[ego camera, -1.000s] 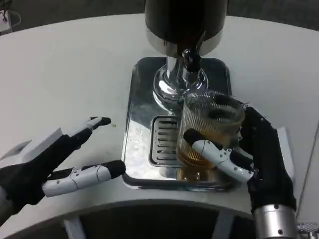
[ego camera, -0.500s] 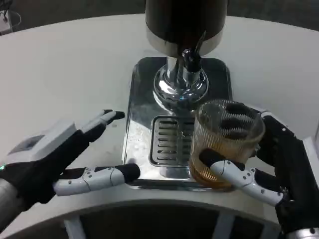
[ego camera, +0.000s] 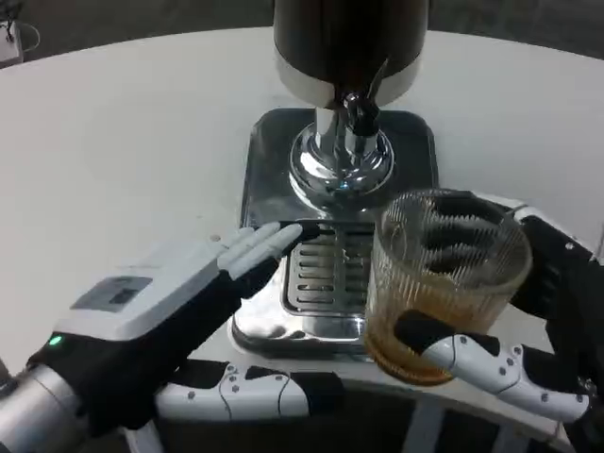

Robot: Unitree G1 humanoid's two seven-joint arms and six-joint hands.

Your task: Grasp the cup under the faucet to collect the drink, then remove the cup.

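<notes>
Ribbed clear glass, that is the cup (ego camera: 444, 283) I hold in my right hand (ego camera: 528, 330): my thumb lies across its near wall low down, and my dark fingers (ego camera: 462, 231) show through the glass from the far side. Amber drink fills roughly its lower third. The cup is upright, over the front right corner of the chrome drip tray (ego camera: 274, 321), to the right of the slotted grille (ego camera: 326, 269) and nearer to me than the faucet (ego camera: 357, 113), no longer under it. Its base does not touch the tray. My left hand (ego camera: 179, 321) is spread wide and holds nothing; its white back faces up, its fingers reach toward the tray's left side with the tips over the grille's far left corner, and its thumb stretches along the table's (ego camera: 123, 151) front edge. Against half a second ago, the cup is a little further right and nearer to me, larger in view, and my left hand has come forward from the bare tabletop onto the tray's left edge. The dispenser (ego camera: 349, 42) stands at the tray's far end as before.
</notes>
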